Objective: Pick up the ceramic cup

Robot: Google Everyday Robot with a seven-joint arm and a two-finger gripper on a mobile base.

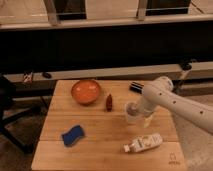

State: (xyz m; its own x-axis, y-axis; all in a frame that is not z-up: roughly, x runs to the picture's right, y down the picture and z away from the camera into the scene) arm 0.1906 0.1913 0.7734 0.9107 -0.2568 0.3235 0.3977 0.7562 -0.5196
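Note:
The ceramic cup (131, 115) is a small pale cup standing on the wooden table (95, 150), right of centre. My white arm (172, 102) comes in from the right. My gripper (136, 111) is down at the cup, right against its rim and right side. The arm covers part of the cup.
An orange bowl (86, 91) sits at the back left. A small dark red bottle (109, 102) stands between bowl and cup. A blue sponge (73, 135) lies front left. A white bottle (144, 143) lies on its side in front of the cup. A dark object (137, 87) lies at the back right.

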